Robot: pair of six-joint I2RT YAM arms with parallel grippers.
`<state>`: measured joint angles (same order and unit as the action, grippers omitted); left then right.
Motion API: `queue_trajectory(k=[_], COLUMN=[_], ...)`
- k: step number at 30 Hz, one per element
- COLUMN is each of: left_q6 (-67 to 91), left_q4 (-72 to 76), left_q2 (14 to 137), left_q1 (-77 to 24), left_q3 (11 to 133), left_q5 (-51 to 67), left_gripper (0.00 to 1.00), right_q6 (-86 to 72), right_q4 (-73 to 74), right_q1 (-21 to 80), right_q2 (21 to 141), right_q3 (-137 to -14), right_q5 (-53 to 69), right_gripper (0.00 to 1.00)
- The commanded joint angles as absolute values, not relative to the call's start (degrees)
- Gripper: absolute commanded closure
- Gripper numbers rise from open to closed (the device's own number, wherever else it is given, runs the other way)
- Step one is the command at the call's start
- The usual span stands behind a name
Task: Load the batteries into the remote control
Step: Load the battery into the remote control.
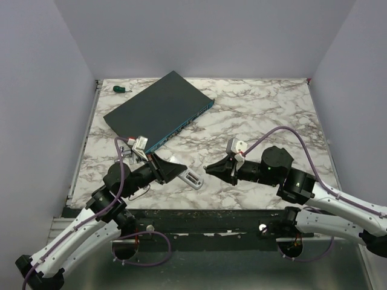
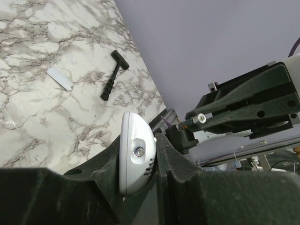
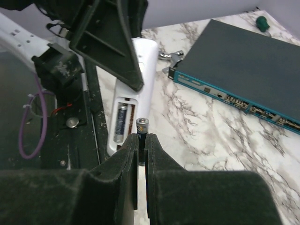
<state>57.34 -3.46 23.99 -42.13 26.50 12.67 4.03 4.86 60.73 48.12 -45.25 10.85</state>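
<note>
My left gripper (image 1: pixel 177 171) is shut on the white remote control (image 1: pixel 191 179) and holds it high above the front of the table. In the left wrist view the remote's rounded end (image 2: pixel 137 157) sits between the fingers. In the right wrist view the remote (image 3: pixel 140 70) shows its open battery bay with one battery (image 3: pixel 121 123) lying inside. My right gripper (image 1: pixel 209 168) is shut on a second battery (image 3: pixel 142 127), held upright, its tip just right of the open bay.
A large flat dark network box (image 1: pixel 160 112) lies at the back left, with a green-handled screwdriver (image 1: pixel 121 89) behind it. A small white cover plate (image 2: pixel 60 78) and a black tool (image 2: pixel 114 75) lie on the marble table (image 1: pixel 260 109).
</note>
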Motion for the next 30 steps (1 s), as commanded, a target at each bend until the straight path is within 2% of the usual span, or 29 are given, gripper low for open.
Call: queue_trajectory(k=[1, 30], left_q6=[57.7, 60.8], left_q4=[-0.3, 0.2], left_q2=[24.8, 27.8], left_q1=[-42.0, -42.0], left_q3=[26.2, 26.2], left_q5=[13.8, 10.4], left_gripper=[1.0, 1.0], right_q6=[5.2, -4.3], right_q4=[-3.3, -21.8], right_q1=[60.7, 60.7], right_q2=[46.9, 55.5], right_q3=[-42.1, -35.2], right_q5=[19.5, 18.9], right_gripper=[0.99, 0.99])
